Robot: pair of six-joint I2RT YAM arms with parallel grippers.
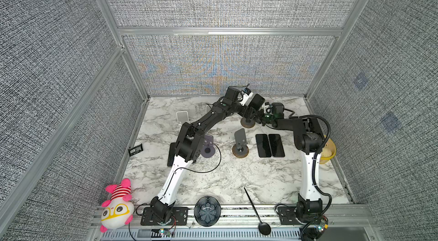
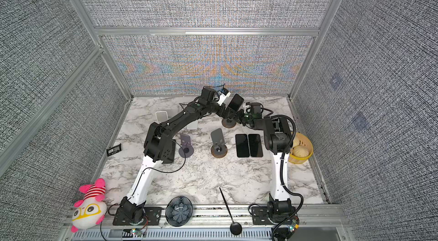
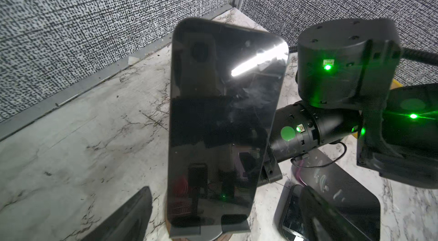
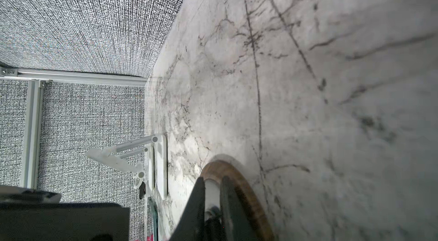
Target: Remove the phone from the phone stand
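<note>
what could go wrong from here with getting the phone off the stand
1. The left gripper is open in front of the phone with no grip yet, and the glossy glass could slip as the jaws close.
2. The lip cups the phone's bottom edge, so pulling outward rather than upward may drag the phone stand, which only the right gripper holds.
3. The grippers meet at one crowded spot and could bump.

Marble-patterned table [image 1: 237,180]. Far centre: phone stand [image 1: 247,123] on a round wooden base. Mid-table, left to right: dark phone lying flat [image 1: 171,157], grey stand [image 1: 208,151], wood-based stand [image 1: 240,151], pair of black phones [image 1: 270,145] flat, side by side. Far left: white stand [image 1: 182,117]. Right edge: yellow basket [image 1: 333,147]. Near edge: black spoon [image 1: 251,202].
</note>
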